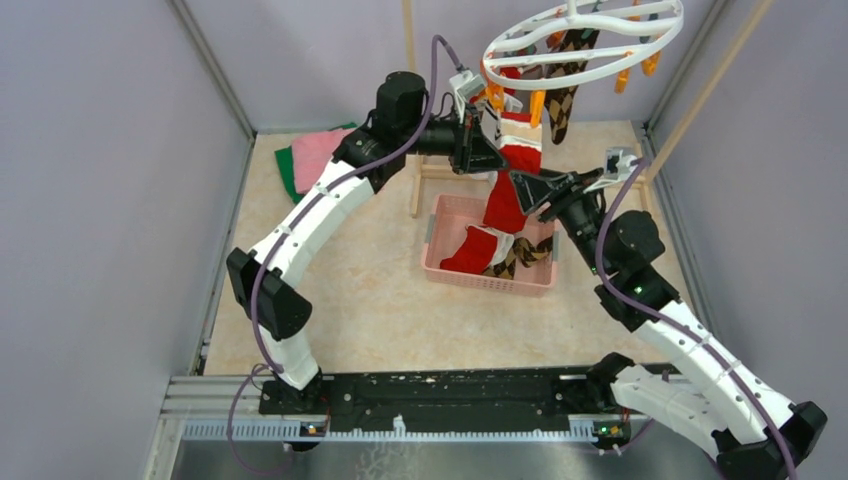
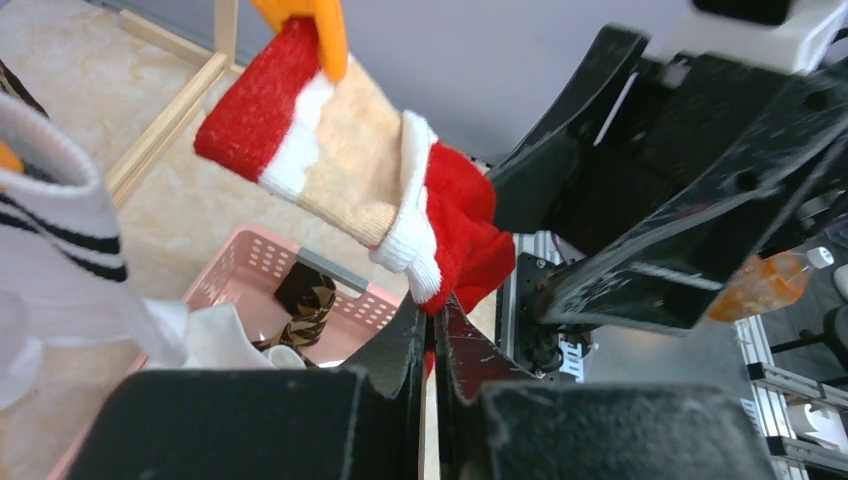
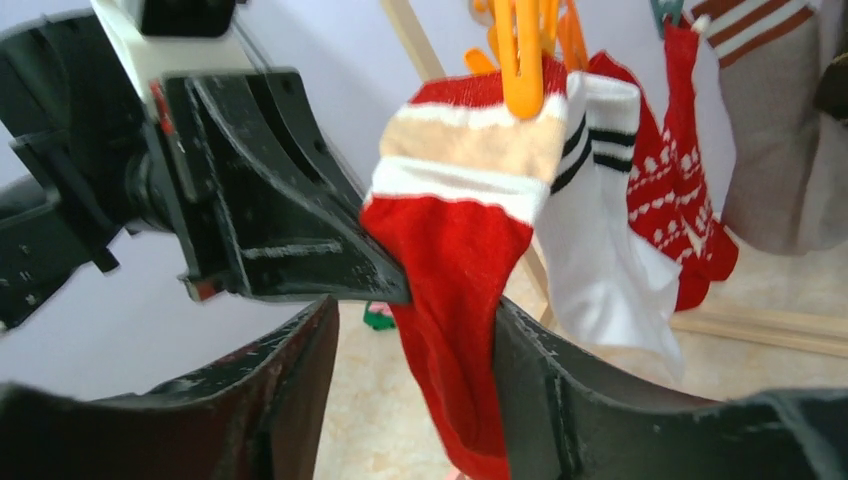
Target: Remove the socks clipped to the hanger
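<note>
Socks of soft knit hang by their cuffs from the round white plastic hanger (image 1: pixel 590 76) at the far side of the table, above a pink plastic basket (image 1: pixel 432 240) that already holds a few loose ones. Nearest the arms is a red knitted sock (image 3: pixel 450 250) with a tan band and white stripes, pinched at its cuff by an orange plastic clip (image 3: pixel 522 60). Beside it hang a white sock with black stripes (image 3: pixel 600 260) and a red sock with a white pattern (image 3: pixel 665 180).

The left gripper (image 2: pixel 432 320) has its jaws together, clamped on a fold of the red knitted sock below the banded cuff. The right gripper (image 3: pixel 415 350) has its jaws apart, straddling the leg of the same sock lower down.

The fabric looks light, limp and stretchy, so a tug low on the foot would probably just lengthen it. A hold high up, just under the clip, should pass the pull straight to the clip's teeth. Nothing here seems fragile, though the ring may swing.
</note>
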Action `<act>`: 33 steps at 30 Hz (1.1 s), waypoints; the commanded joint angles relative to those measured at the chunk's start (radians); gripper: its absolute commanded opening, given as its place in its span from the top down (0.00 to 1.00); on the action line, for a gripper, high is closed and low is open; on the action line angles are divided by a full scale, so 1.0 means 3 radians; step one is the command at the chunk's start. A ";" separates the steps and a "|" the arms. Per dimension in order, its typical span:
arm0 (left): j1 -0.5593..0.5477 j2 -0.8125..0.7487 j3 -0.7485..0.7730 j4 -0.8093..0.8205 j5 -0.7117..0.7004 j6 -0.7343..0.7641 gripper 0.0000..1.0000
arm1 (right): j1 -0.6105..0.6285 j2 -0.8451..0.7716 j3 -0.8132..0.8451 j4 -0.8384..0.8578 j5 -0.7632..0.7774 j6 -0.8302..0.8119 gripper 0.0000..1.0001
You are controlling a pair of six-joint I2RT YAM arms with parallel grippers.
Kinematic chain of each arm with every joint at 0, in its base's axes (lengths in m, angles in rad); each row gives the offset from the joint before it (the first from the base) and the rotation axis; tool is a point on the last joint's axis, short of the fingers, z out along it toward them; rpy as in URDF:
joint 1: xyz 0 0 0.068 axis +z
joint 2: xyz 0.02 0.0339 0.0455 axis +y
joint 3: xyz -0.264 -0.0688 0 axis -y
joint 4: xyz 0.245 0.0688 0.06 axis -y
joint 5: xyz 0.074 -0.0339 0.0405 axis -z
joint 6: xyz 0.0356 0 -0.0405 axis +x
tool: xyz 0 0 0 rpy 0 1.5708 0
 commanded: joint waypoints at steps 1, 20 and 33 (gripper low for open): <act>-0.0065 -0.0113 -0.0122 0.0190 -0.0092 -0.0033 0.95 | -0.0012 0.0003 0.0330 -0.0019 0.0241 -0.0122 0.41; -0.0141 -0.0230 -0.0169 0.0056 -0.0281 0.0023 1.00 | -0.1597 0.1160 0.1002 0.1102 -0.2847 0.1219 0.26; -0.0168 -0.0215 -0.0146 0.0008 -0.0329 0.0061 1.00 | -0.1361 0.0653 0.0176 0.0813 -0.2318 0.0866 0.22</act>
